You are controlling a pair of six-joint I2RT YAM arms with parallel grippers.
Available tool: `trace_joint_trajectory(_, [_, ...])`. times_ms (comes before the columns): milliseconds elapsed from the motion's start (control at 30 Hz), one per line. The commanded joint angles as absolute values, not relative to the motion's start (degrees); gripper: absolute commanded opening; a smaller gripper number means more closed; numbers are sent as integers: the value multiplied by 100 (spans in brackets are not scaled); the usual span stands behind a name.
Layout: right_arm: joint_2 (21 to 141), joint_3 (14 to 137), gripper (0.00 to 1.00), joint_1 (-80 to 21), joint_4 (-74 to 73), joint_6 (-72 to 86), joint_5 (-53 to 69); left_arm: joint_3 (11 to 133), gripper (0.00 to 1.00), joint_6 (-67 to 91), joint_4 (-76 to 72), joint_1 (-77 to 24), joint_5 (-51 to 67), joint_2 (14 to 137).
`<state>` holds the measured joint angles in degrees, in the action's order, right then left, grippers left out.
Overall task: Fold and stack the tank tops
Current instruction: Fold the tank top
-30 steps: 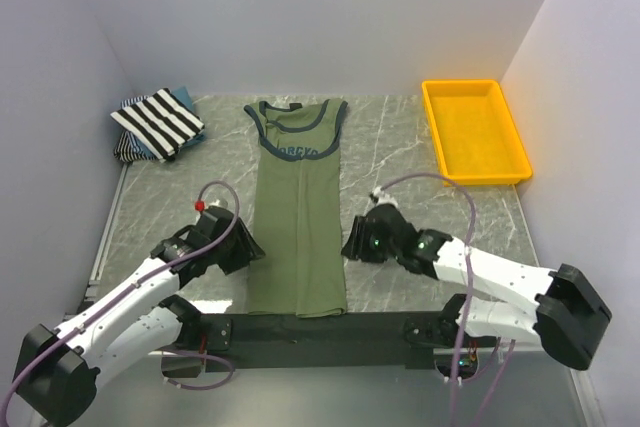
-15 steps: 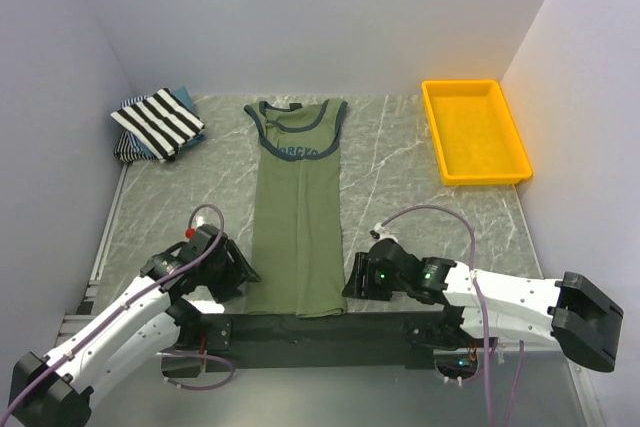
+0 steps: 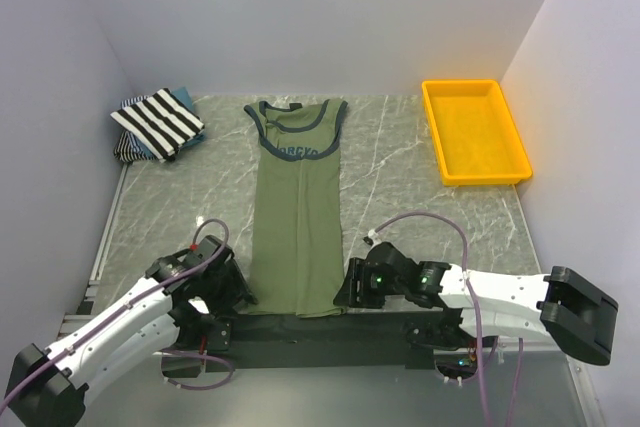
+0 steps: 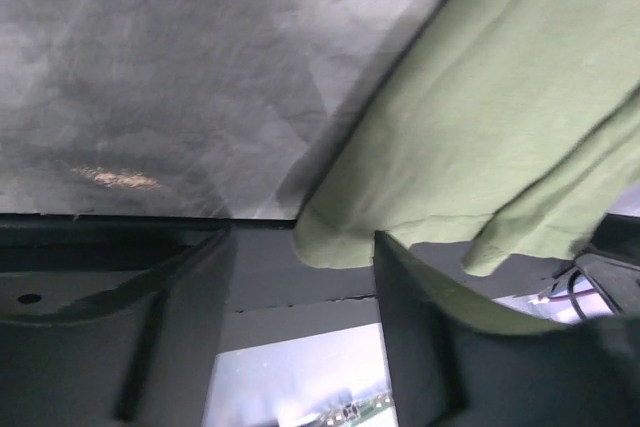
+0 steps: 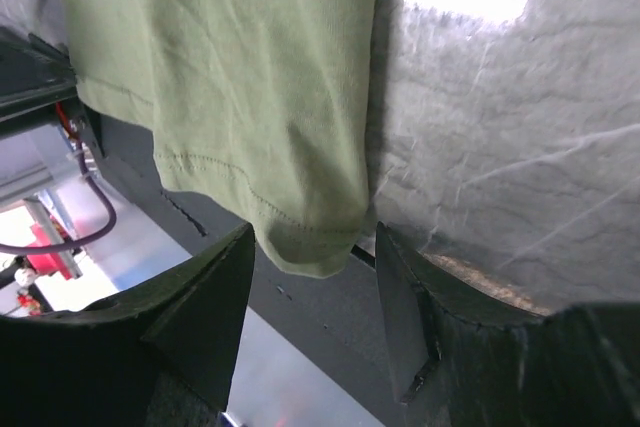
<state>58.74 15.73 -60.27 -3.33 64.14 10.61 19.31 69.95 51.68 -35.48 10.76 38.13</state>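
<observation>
Left hand (image 3: 236, 292) and right hand (image 3: 347, 293) spread wide, gripping nothing, one hem corner between each pair of fingers, grey marbled surface (image 3: 400, 167), olive-green tank top (image 3: 298, 217) flat at centre, hem at near edge, striped tank top (image 3: 160, 119) folded far left.

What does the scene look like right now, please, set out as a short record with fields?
olive tank top: flat, lengthwise on the table, neck far, hem at near edge
left claw: open, astride left hem corner
right claw: open, astride right hem corner
striped tank top: folded, far left, lying on a bluish tank top
yellow tray: far right
</observation>
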Motion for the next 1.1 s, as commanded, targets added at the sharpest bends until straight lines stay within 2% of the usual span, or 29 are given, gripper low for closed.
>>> trace_joint_trajectory(0, [5985, 1415, 59, -6126, -474, 6486, 1230, 1881, 60, 7058, 5150, -3621, 1195, 3955])
trace_joint_trajectory(200, [6073, 1222, 58, -6416, -360, 6767, 1389, 1793, 50, 7058, 5045, -3665, 1292, 4043])
trace_joint_trajectory(433, [6390, 1266, 57, -6504, -185, 6890, 1266, 1819, 44, 6952, 4817, -3683, 1160, 4368])
trace_joint_trajectory(567, [6469, 1318, 53, -6495, -184, 6935, 1178, 1968, 37, 6856, 4667, -3683, 1055, 4473])
trace_joint_trajectory(767, [6451, 1423, 35, -6504, -413, 6891, 1064, 1986, 25, 6873, 4263, -3683, 1055, 4351])
trace_joint_trajectory(867, [6381, 1538, 29, -6504, -641, 6803, 976, 2013, 17, 6882, 4149, -3683, 1055, 4219])
trace_joint_trajectory(900, [6355, 1564, 26, -6504, -694, 6759, 967, 2013, 10, 6882, 4140, -3683, 1063, 4210])
trace_joint_trajectory(933, [6346, 1617, 22, -6513, -807, 6733, 923, 2013, 6, 6873, 4157, -3683, 1081, 4201])
trace_joint_trajectory(967, [6328, 1661, 12, -6513, -887, 6706, 897, 2004, 1, 6882, 4175, -3683, 1081, 4192])
trace_joint_trajectory(1067, [6232, 1828, 4, -6521, -1151, 6531, 844, 2074, 1, 6838, 4297, -3709, 1134, 4192])
